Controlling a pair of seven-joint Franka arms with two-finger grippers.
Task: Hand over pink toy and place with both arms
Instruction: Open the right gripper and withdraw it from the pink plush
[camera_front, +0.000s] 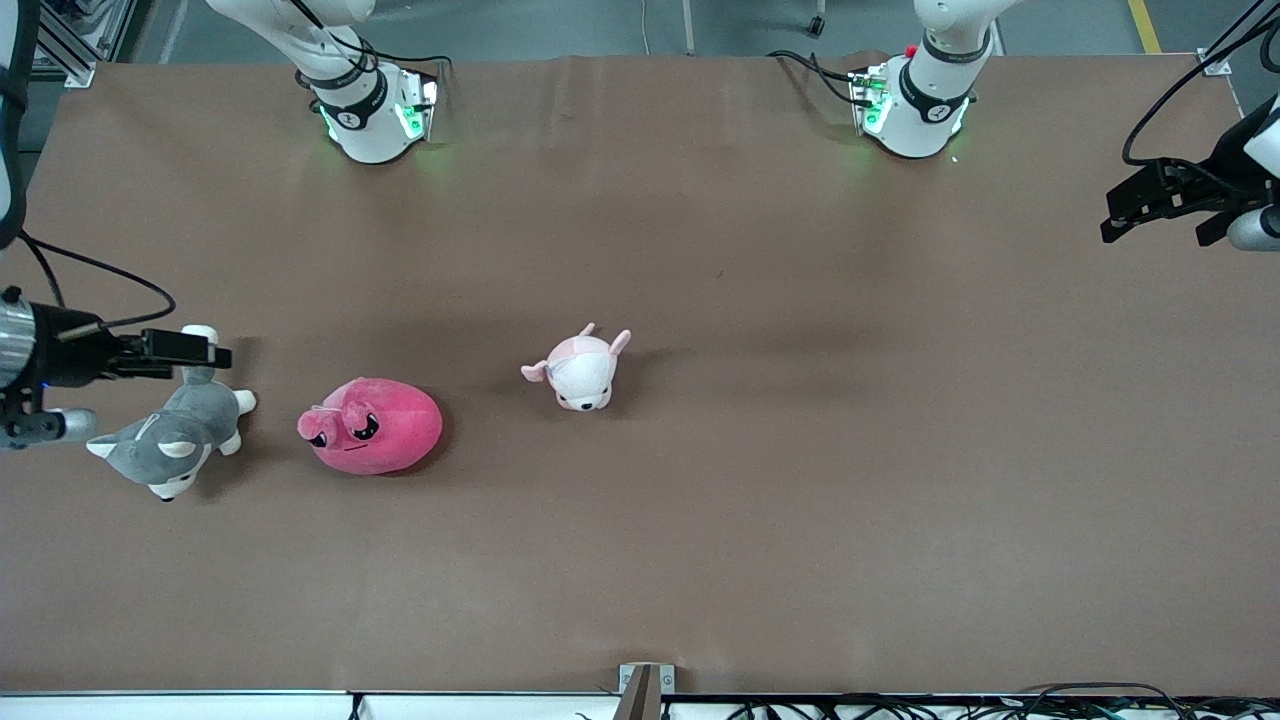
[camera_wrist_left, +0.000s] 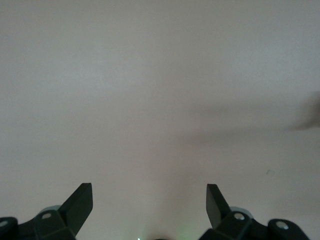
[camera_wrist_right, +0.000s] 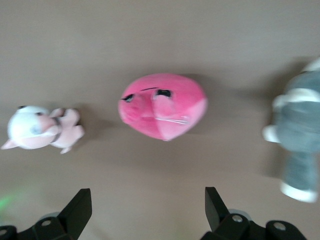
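The pink toy (camera_front: 371, 426) lies on the desk (camera_front: 800, 450) toward the right arm's end, between a grey husky (camera_front: 175, 435) and a pale piglet (camera_front: 582, 368), which sits slightly farther from the front camera. No pincer touches it.

Judged risks: 2 pinkish plush toys lie on the desk, so a reach could settle on the pale piglet instead of the rounder, deeper pink toy. The husky lies just beside the right pincer (camera_front: 195, 347), and a low sweep toward the pink toy could knock or drag it. The toy is soft and bulging, so a shallow pinch may slip off its curve, and a handover in the air could drop it if 1 pincer lets go before the other has bitten.

The right arm reaches in from the desk's edge at its own end, wrist pointing steeply down, and its pincer hangs over the husky's farther end; the right wrist view shows its fingers (camera_wrist_right: 80, 207) spread wide on nothing, with the pink toy ahead. The left arm waits at the other end, its pincer (camera_front: 1135, 205) up over bare desk, fingers (camera_wrist_left: 82, 200) also wide apart and holding nothing.
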